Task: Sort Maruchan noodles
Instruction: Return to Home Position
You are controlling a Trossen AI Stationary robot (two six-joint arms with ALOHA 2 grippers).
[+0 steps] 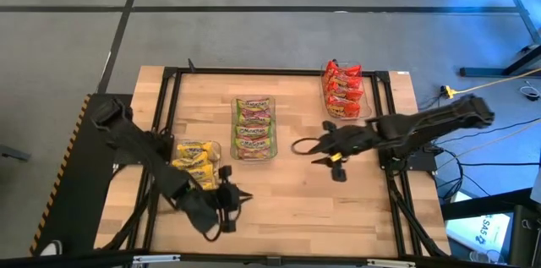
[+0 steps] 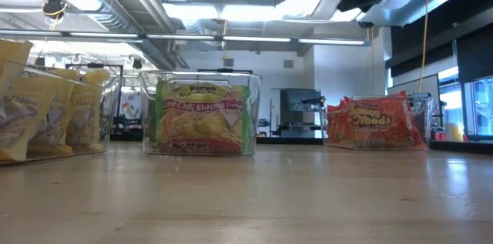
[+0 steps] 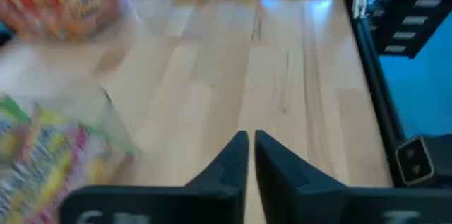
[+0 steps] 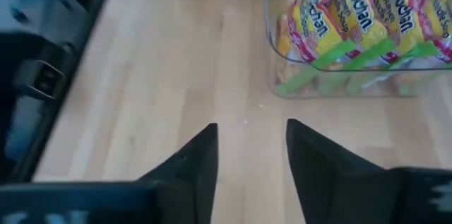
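Your right gripper (image 1: 300, 146), parted and empty, sits just right of the binned green noodles (image 1: 254, 128); left gripper (image 1: 243, 194) pinched, empty.

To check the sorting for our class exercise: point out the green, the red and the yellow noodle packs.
green noodle packs (image 1: 254, 129): high view, on the middle pack of the row.
red noodle packs (image 1: 343, 92): high view, on the middle of the stack.
yellow noodle packs (image 1: 193, 156): high view, on the middle of the pile.
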